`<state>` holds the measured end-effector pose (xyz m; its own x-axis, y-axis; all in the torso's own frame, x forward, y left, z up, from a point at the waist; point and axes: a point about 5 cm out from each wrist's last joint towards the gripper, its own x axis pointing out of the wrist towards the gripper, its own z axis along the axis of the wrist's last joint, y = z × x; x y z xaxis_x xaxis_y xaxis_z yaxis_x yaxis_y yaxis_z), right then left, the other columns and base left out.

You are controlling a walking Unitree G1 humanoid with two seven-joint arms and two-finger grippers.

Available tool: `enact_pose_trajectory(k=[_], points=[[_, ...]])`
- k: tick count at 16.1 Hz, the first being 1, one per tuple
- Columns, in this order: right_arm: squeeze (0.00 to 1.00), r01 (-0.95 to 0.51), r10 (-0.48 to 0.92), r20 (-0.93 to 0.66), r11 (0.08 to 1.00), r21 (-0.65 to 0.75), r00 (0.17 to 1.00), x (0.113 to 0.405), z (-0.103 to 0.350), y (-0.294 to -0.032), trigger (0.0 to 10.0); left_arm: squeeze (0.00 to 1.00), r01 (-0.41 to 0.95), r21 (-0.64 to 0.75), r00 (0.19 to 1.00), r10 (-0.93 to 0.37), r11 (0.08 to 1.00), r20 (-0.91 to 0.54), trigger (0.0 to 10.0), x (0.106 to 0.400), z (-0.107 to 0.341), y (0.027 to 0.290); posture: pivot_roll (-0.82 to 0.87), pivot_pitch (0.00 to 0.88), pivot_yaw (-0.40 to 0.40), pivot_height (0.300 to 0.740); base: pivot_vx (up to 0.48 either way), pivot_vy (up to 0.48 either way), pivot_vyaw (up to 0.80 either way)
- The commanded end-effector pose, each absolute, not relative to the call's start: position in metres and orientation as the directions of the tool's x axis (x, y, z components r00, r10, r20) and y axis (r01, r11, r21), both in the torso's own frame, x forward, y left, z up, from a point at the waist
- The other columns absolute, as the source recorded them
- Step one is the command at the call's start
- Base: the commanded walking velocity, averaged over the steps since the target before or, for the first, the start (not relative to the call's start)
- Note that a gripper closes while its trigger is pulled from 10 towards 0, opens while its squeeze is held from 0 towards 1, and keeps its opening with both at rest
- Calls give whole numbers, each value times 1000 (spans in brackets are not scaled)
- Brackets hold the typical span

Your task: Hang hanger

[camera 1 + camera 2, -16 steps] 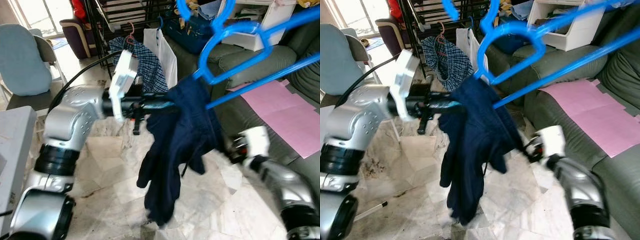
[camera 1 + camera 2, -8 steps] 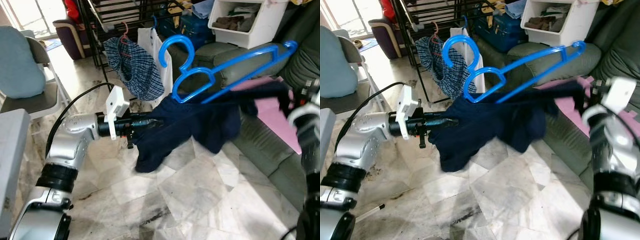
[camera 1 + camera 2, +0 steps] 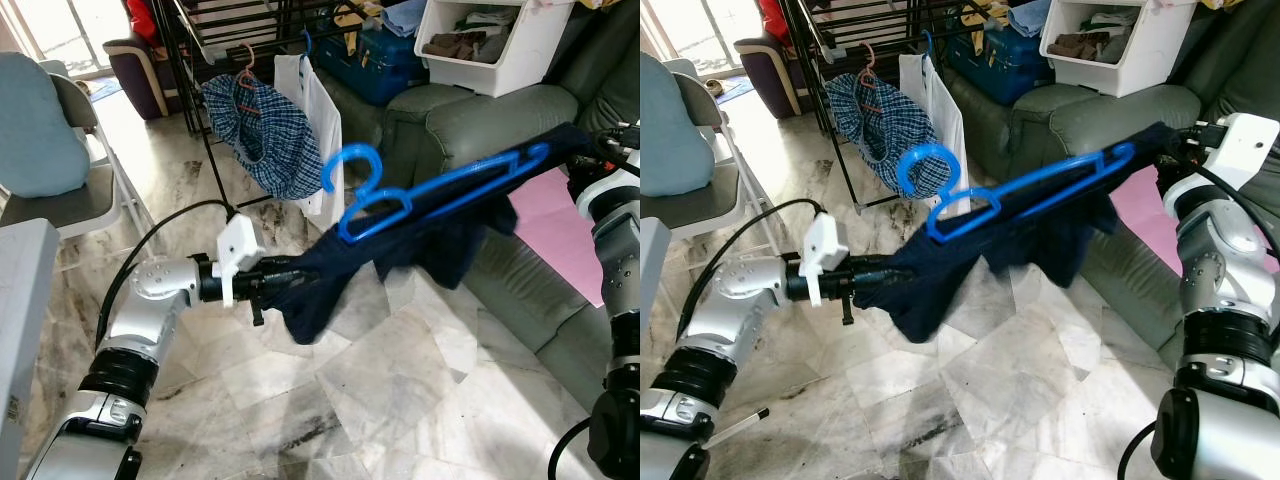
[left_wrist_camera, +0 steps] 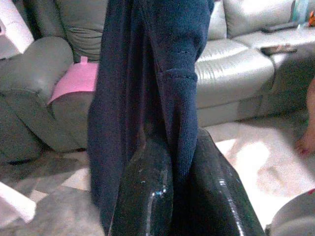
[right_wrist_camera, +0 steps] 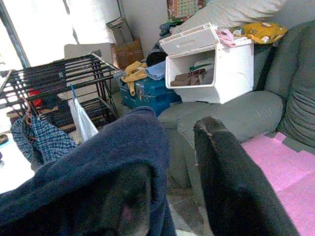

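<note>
Blue hanger [image 3: 440, 190] in navy garment [image 3: 400, 240], left gripper [image 4: 172, 196] jaws clamped on it, right gripper [image 5: 172, 196] jaws too

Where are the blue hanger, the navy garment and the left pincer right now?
blue hanger [image 3: 352, 166]: left eye view, on its hook.
navy garment [image 3: 1040, 238]: right eye view, on the cloth hanging under the hanger.
left pincer [image 3: 283, 280]: left eye view, at its fingertips, clamped on the garment's lower end.
</note>
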<state>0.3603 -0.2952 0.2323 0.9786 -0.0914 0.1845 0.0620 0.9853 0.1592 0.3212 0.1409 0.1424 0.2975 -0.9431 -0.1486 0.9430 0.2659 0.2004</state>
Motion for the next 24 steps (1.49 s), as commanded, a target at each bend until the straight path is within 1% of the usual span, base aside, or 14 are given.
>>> enact_pose_trajectory(k=[1,4,5,7,8,9,11,13,17,18,19,20,22,24], points=[[0,166,-211,269,970,180,940,353,259,-317,0,0,938,164,340,-906,306,-251,0,315,118,160,-155,0,21,740,0,0,0],[0,157,-201,260,971,179,944,354,257,-315,0,0,905,196,424,-842,378,-333,0,317,99,165,-156,0,23,740,0,0,0],[0,155,-197,260,972,174,945,354,257,-314,0,0,901,203,431,-836,383,-339,0,318,97,164,-157,0,23,740,0,0,0],[0,139,-181,253,975,175,950,356,254,-309,0,0,862,242,507,-777,446,-373,0,324,90,161,-155,0,27,740,0,0,0],[0,134,-176,252,976,174,952,356,253,-308,0,0,854,245,520,-769,459,-372,0,325,89,160,-155,0,27,740,0,0,0],[0,105,-143,250,982,158,958,359,251,-298,0,0,834,255,552,-746,489,-372,0,328,86,150,-153,0,29,740,0,0,0],[0,40,-69,251,992,118,965,363,246,-279,0,0,832,235,554,-744,502,-373,0,329,80,128,-152,0,31,740,0,0,0],[0,-16,-7,250,996,87,968,367,241,-259,0,0,864,200,501,-761,462,-411,0,324,70,105,-154,0,31,740,0,0,0],[0,-112,99,233,993,44,967,369,231,-230,0,0,852,199,519,-732,484,-441,0,325,64,81,-153,0,35,740,0,0,0],[0,-151,143,218,988,21,965,367,227,-220,0,0,829,202,552,-709,521,-439,0,328,64,78,-151,0,39,740,0,0,0],[0,-229,232,167,973,-39,958,362,216,-205,0,0,759,198,637,-647,620,-419,0,336,67,78,-156,0,41,740,0,0,0],[0,-256,265,142,964,-76,954,359,211,-201,0,0,721,203,678,-615,662,-403,0,339,69,81,-156,0,41,740,0,0,0],[0,-285,295,79,951,-119,952,352,198,-198,0,0,587,173,786,-505,791,-357,0,350,75,95,-160,0,41,740,0,0,0],[0,-297,303,43,948,-118,952,347,190,-198,0,0,489,139,842,-424,861,-335,0,355,77,108,-160,0,40,740,0,0,0]])
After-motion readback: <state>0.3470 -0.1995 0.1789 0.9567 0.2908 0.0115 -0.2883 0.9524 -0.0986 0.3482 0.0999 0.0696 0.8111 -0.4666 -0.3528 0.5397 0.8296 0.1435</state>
